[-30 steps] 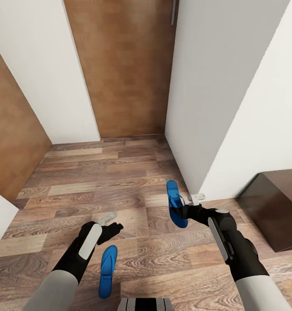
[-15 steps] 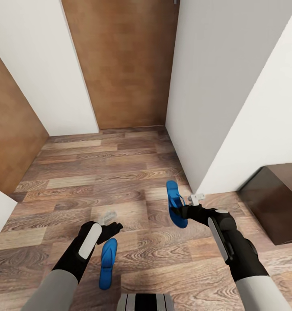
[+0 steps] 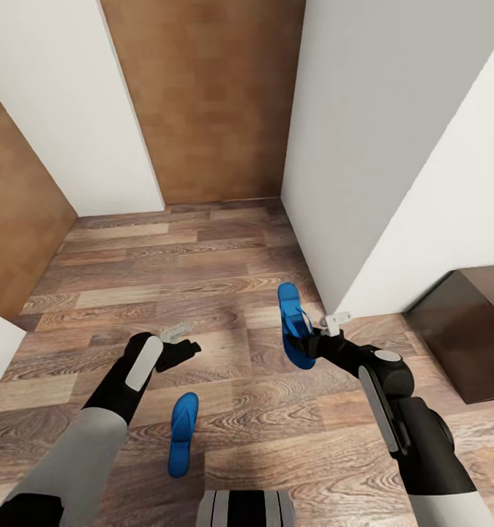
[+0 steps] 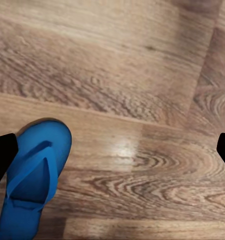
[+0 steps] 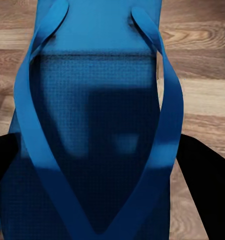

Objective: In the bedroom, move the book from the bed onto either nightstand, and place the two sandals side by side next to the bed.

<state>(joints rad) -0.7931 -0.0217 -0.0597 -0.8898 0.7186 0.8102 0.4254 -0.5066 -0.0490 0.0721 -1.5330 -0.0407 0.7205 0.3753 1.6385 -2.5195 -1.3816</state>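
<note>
Down on the wood-plank floor (image 3: pixel 203 293) of a narrow passage between white walls, the two blue sandals are well apart. One sandal (image 3: pixel 296 326) is pinched in the right jaws (image 3: pixel 309 345), which press on its two sides; it is carried above the floor with its long axis running away from the robot, and the right wrist view shows its sole and toe straps (image 5: pixel 100 130) close up between the dark fingers. The other sandal (image 3: pixel 182 433) lies flat on the floor near the robot's base, its long axis also pointing roughly away from the robot. The left jaws (image 3: pixel 182 342) hover beyond it, spread wide with nothing between them; in the left wrist view this sandal (image 4: pixel 32 180) sits off to one side, close by one finger (image 4: pixel 1 155) and not between the pair. The left arm is clearly the nearer one to it, and would need to draw back toward the robot to straddle it across its width. Open floor lies all around that sandal, while a white wall corner (image 3: pixel 334 307) and a dark brown cabinet (image 3: pixel 466 329) crowd the right arm's side.
</note>
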